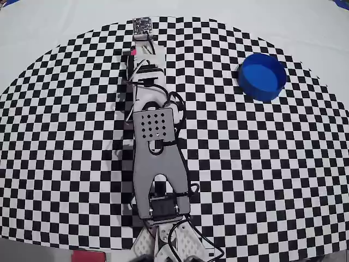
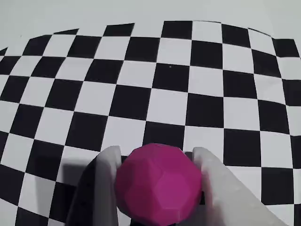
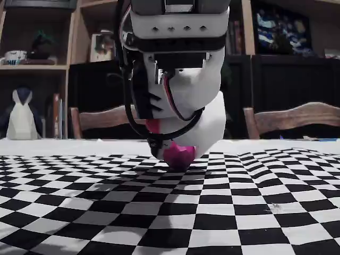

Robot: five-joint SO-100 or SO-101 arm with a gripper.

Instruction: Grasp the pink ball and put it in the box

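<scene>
The pink ball (image 2: 160, 186) is a faceted magenta ball that fills the bottom of the wrist view. My gripper (image 2: 156, 151) is shut on it, with one white finger (image 2: 109, 174) pressed against its left side and the other against its right. In the fixed view the ball (image 3: 178, 154) sits in the gripper (image 3: 179, 157) right at the checkered cloth. From overhead, the gripper (image 1: 140, 49) is at the far left-centre of the cloth and the arm hides the ball. The box (image 1: 262, 76), a round blue container, stands far off to the right.
The black-and-white checkered cloth (image 1: 245, 164) covers the table, and the arm (image 1: 155, 142) lies along its middle from the near edge. Chairs (image 3: 297, 119) and shelves stand behind the table in the fixed view.
</scene>
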